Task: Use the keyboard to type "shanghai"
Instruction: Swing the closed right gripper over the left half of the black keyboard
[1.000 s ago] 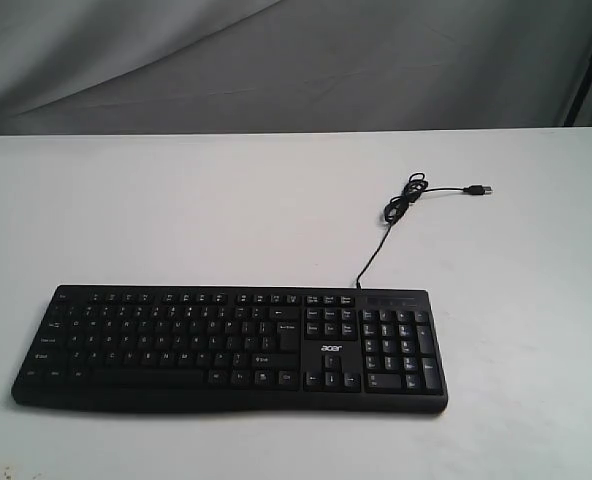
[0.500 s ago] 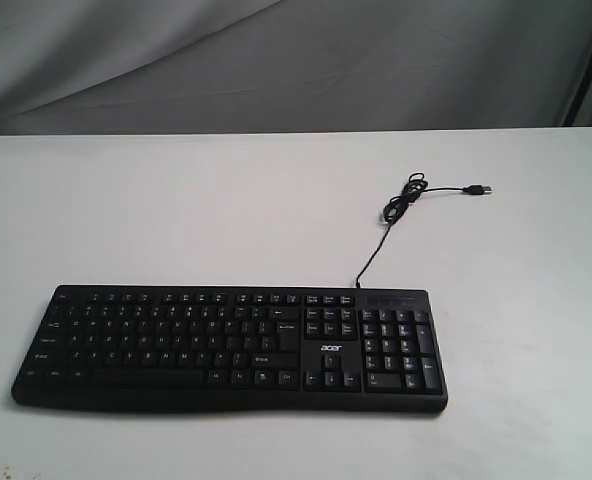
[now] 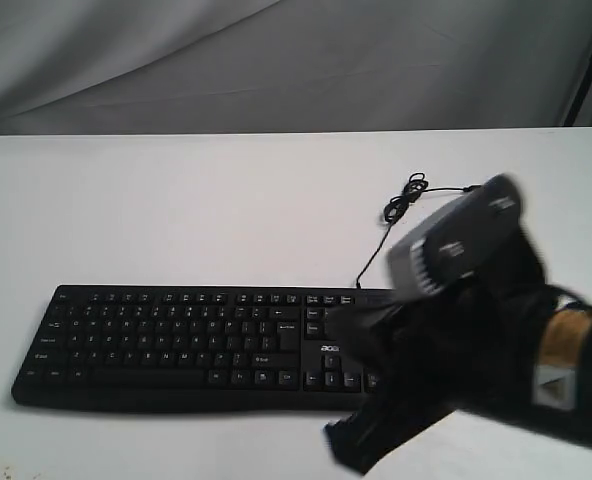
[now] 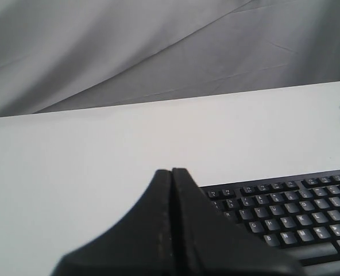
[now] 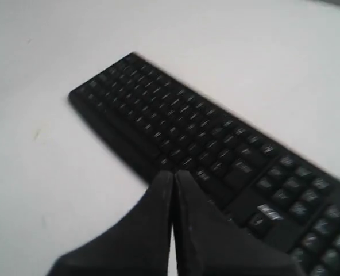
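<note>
The black keyboard (image 3: 176, 340) lies flat near the table's front edge, its acer logo (image 3: 331, 348) just showing. Its thin cable (image 3: 401, 205) curls away behind it. My right arm (image 3: 496, 340) reaches in from the right, blurred by motion, and hides the number pad. My right gripper (image 3: 344, 440) is shut with nothing in it; in the right wrist view its tips (image 5: 173, 173) hover by the keyboard's (image 5: 176, 123) front edge. In the left wrist view, my left gripper (image 4: 172, 171) is shut and empty, short of the keyboard's (image 4: 296, 215) left end. It is out of the exterior view.
The white table (image 3: 176, 210) stretches behind and left of the keyboard. A grey cloth backdrop (image 3: 276, 60) hangs behind its far edge. A dark stand (image 3: 591, 60) stands at the far right.
My right arm has swung into the exterior view from the right and now covers the number pad and the cable's plug end. The keyboard has not moved.
</note>
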Controlling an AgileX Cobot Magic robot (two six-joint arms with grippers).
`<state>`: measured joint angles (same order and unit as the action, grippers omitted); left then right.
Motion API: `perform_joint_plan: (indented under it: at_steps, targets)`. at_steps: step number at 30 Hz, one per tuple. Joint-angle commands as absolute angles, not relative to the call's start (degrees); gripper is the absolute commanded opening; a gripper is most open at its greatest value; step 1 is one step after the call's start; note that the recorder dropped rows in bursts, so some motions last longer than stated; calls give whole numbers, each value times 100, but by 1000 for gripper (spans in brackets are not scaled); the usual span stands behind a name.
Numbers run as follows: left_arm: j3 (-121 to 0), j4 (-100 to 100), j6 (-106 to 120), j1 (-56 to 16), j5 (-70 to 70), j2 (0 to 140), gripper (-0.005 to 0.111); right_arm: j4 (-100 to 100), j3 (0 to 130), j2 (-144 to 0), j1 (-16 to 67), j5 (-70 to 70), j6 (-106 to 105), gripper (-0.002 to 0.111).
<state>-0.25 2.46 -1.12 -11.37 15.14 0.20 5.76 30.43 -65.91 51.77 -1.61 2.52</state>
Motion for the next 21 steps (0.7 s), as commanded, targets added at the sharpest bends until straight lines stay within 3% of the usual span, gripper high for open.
perform_joint_plan:
  at_steps: [1, 6, 14, 21]
  targets:
    - [0, 251, -128, -1160, 1487, 0, 0, 760, 3775, -7744, 5911, -503, 393, 0]
    - [0, 251, -128, -1160, 1487, 0, 0, 594, 4953, -8672, 6294, -675, 239, 0]
    - [0, 251, -128, -1160, 1487, 0, 0, 594, 7647, -10444, 6109, -2393, -621, 0]
    - [0, 251, -128, -1160, 1487, 0, 0, 553, 8905, -11924, 6098, -2304, -895, 0]
